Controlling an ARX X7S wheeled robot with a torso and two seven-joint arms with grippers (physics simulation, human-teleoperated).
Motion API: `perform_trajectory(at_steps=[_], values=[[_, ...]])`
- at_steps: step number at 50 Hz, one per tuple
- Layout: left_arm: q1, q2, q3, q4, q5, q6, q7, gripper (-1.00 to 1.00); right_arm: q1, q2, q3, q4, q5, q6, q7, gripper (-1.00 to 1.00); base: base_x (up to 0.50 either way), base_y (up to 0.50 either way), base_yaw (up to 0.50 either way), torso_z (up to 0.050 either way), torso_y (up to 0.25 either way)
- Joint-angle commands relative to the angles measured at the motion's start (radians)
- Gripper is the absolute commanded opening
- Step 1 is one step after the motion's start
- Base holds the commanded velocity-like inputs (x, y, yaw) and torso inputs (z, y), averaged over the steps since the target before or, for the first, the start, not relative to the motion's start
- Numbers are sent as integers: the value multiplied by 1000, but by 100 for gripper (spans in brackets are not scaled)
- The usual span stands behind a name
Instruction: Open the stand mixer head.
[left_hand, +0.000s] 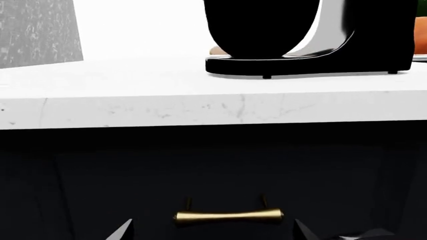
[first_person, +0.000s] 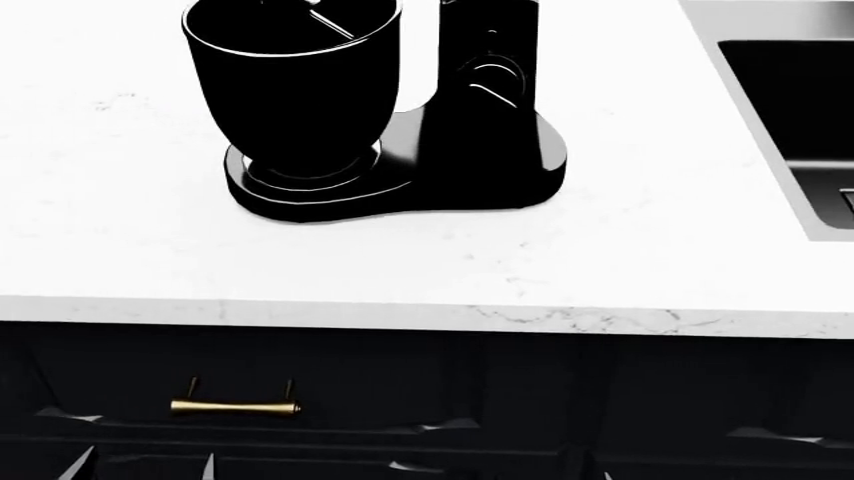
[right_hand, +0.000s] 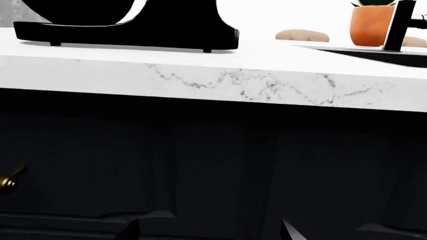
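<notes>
The glossy black stand mixer (first_person: 441, 150) stands on the white marble counter (first_person: 400, 270), with its tall black bowl (first_person: 294, 80) at its left and its column (first_person: 487, 60) at its right. The matte-grey stand mixer head is out of view in every frame. The mixer's base also shows in the left wrist view (left_hand: 307, 65) and the right wrist view (right_hand: 133, 32). My left gripper (left_hand: 213, 232) is open and empty, low in front of the dark drawer. My right gripper (right_hand: 208, 231) is open and empty, low before the cabinet front. Both are below the counter's edge.
A brass drawer handle (left_hand: 228, 216) sits straight ahead of the left gripper and shows in the head view (first_person: 235, 407). A sink (first_person: 801, 110) lies in the counter at the right. A black tap (right_hand: 399, 25), an orange pot (right_hand: 371, 24) and a beige object (right_hand: 301, 35) stand further back.
</notes>
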Motion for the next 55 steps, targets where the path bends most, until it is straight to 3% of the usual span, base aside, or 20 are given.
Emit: perform_trajectory(at_steps=[1, 10, 24, 27, 29, 32, 39, 41, 43, 44, 47, 55], values=[[2, -16, -2, 49, -94, -86, 33, 100, 8, 8, -4, 22, 35, 2, 2, 100, 0, 0, 0, 50, 0], [0, -27, 33, -17, -52, 20, 50, 100, 13, 13, -11, 35, 48, 8, 9, 100, 0, 0, 0, 50, 3], [3, -37, 44, -21, -60, 21, 41, 100, 13, 23, -26, 30, 63, 22, 15, 100, 0, 0, 0, 50, 19], [8, -46, 47, 42, -65, -36, 29, 100, 12, 26, -28, 26, 65, 24, 17, 100, 0, 0, 0, 50, 20], [2, -40, 50, -20, -65, 16, 40, 100, 10, 29, -36, 22, 58, 23, 20, 100, 0, 0, 0, 50, 21], [3, -50, 50, 41, -80, -43, 34, 100, 14, 30, -36, 21, 61, 31, 23, 100, 0, 0, 0, 50, 21], [-7, -40, 44, -18, -84, -5, 22, 100, 21, 35, -40, -1, 62, 54, 37, 100, 0, 0, 0, 50, 21], [-42, -42, 34, 60, -91, -196, -30, 100, 51, 36, -20, -72, 94, 177, 59, 100, 0, 0, 0, 21, 0], [-78, -46, 31, 77, -102, -258, -38, 100, 70, 38, 5, -166, 130, 234, 74, 100, 0, 0, 0, 0, 0], [-82, -61, 40, 137, -46, -288, -81, 100, 70, 59, -25, -241, 62, 217, 92, 100, 0, 0, 0, 0, 0], [-102, -83, 22, 376, -95, -476, -97, 100, 117, 79, -23, -410, 84, 338, 90, 100, 0, 0, 0, 0, 0], [-283, -108, -1, 728, -168, -796, -136, 100, 242, 95, 21, -593, 153, 529, 115, 100, 0, 0, 0, 0, 0]])
